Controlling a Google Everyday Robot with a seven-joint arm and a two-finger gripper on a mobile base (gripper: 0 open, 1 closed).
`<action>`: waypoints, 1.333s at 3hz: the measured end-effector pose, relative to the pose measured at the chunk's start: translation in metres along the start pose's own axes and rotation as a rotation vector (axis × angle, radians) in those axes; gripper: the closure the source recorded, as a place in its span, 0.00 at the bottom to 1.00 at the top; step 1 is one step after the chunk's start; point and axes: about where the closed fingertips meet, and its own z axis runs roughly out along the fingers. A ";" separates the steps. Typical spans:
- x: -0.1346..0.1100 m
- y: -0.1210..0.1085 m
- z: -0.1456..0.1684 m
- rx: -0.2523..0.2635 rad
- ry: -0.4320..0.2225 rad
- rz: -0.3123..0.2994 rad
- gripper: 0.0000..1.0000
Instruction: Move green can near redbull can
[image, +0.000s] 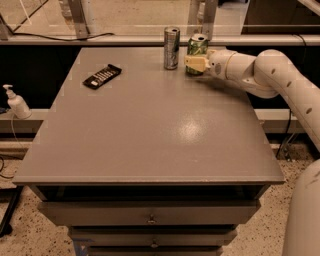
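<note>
The green can (198, 46) stands upright at the far edge of the grey surface (150, 130), just right of the redbull can (171, 47) and not touching it. The gripper (192, 63) reaches in from the right, its fingers (198, 62) closed on the green can's lower body. A black snack bar (102, 76) lies well apart, far left.

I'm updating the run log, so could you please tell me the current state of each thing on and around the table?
green can: upright, held by the fingers, close beside the redbull can, not touching it.
redbull can: upright, free, near the table's far edge.
gripper: at the far edge, fingers closed on the green can.
black snack bar: lying flat, untouched.
pump bottle: upright, beside the table.
top drawer: shut.
</note>
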 end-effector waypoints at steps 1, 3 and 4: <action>0.007 0.006 0.006 -0.031 0.023 0.021 0.84; 0.005 0.008 0.007 -0.040 0.029 0.025 0.37; 0.004 0.008 0.007 -0.040 0.029 0.025 0.13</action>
